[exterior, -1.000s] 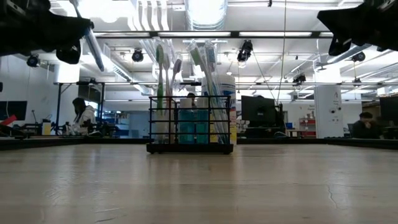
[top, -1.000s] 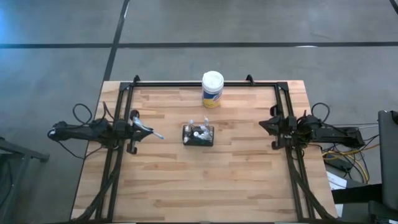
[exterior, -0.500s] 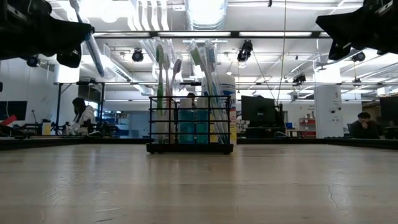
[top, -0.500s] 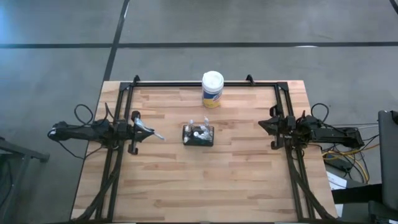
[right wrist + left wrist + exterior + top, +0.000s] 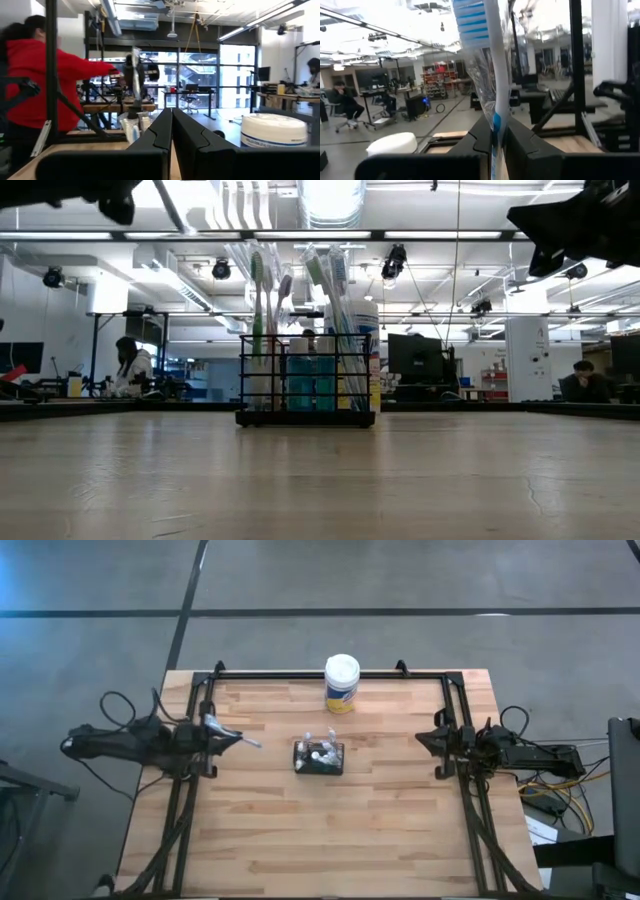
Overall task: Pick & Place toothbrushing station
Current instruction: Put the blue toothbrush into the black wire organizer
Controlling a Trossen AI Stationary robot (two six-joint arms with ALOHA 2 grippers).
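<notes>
**Left pincer holds toothbrush at table's left edge**

While the toothbrushing station (image 5: 319,757) stands mid-table, nearer the far edge, the left pincer (image 5: 222,737) grips a toothbrush (image 5: 487,75) above the left edge. Right pincer (image 5: 432,740), clenched on nothing, waits at the right edge. White-lidded canister (image 5: 341,683) sits at the far edge.

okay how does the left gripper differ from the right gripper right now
The left gripper is shut on a toothbrush with a blue and white head; the right gripper is shut on nothing, its fingers pressed together. In the high view the toothbrush juts from the left gripper toward the toothbrushing station; the right gripper holds nothing out. Both hang above the table's side edges, apart from the station.
</notes>
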